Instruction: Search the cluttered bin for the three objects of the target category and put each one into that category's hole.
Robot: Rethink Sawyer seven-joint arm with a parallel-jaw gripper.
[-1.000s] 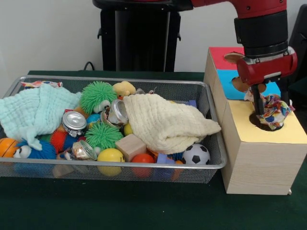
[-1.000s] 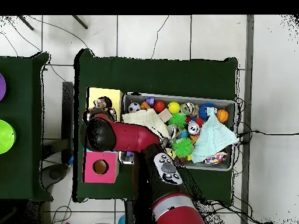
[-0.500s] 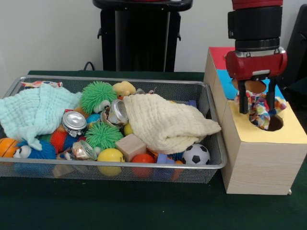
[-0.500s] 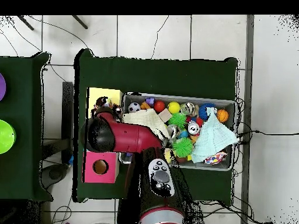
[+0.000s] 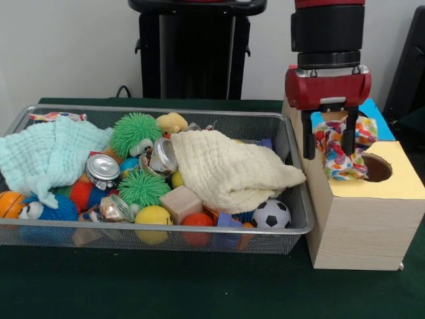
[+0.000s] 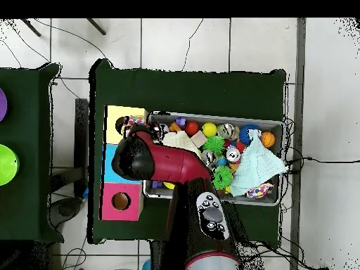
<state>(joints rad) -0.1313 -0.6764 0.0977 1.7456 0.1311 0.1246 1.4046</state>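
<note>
By the pincer (image 5: 328, 143) prongs lies soft patchwork cloth (image 5: 339, 151); below it, a matt pale wooden box (image 5: 358, 226); to its left in the front view, shiny wire-mesh bin (image 5: 297, 186), crinkled cream muslin (image 5: 232, 171).

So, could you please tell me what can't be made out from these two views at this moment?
- Front view: whether the fingers of the gripper really touch the knotted cloth piece; the cloth lies partly behind them.
- Front view: what lies under the cream cloth and the mint cloth in the bin.
- Overhead view: the gripper and much of the box, hidden by the arm.
- Front view: inside the yellow section's hole, too dark.
</note>
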